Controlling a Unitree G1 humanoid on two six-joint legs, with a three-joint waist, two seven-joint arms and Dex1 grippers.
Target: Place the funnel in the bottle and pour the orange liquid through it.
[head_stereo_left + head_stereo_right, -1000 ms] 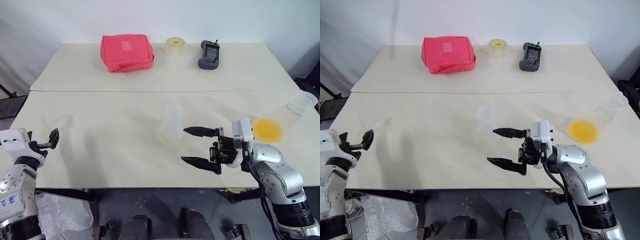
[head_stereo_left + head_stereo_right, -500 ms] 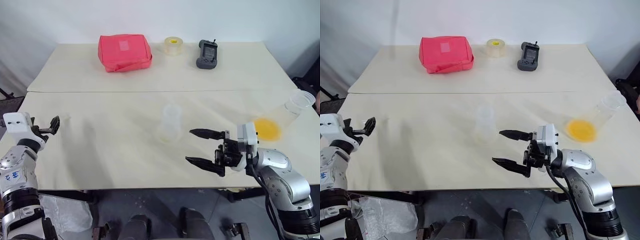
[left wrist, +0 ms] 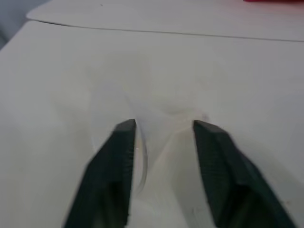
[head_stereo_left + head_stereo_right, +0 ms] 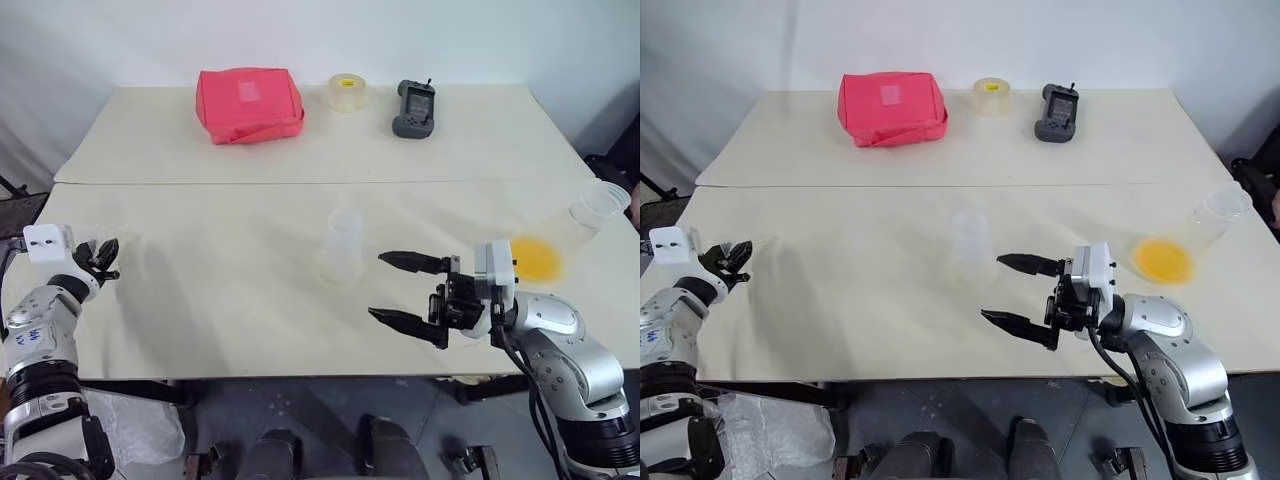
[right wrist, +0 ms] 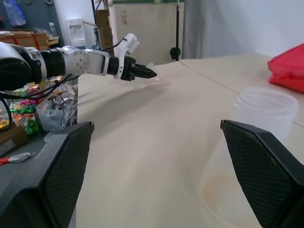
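**A:** While the left end effector (image 4: 103, 254) sits at the near left edge of the desk (image 4: 230, 300), note the funnel (image 3: 161, 107) right at its tip. Pinched or merely straddled? I cannot tell.

**B:** Agreed. The right end effector (image 4: 380, 287) is spread wide, holding nothing, just beside the bottle (image 4: 343, 240), which stands upright mid-desk. The orange liquid (image 4: 535, 258) pools in an upright cup (image 4: 590, 215) at the far right, well apart from both.

**A:** Risks from here, as I judge them: clear plastic, light and slick. A bite taken off-centre could squirt the funnel off the desk edge, since it lies so near it.

**B:** Also the bottle. Spread jaws that close could nudge it over if they sweep in carelessly.

**A:** Views compared: the left wrist view gives the funnel's curved outline up close, whereas from the head camera it is barely a smudge.

**B:** And the right wrist view looks across the desk, with the bottle's rim close by and the left end effector side-on with something clear at its tip.
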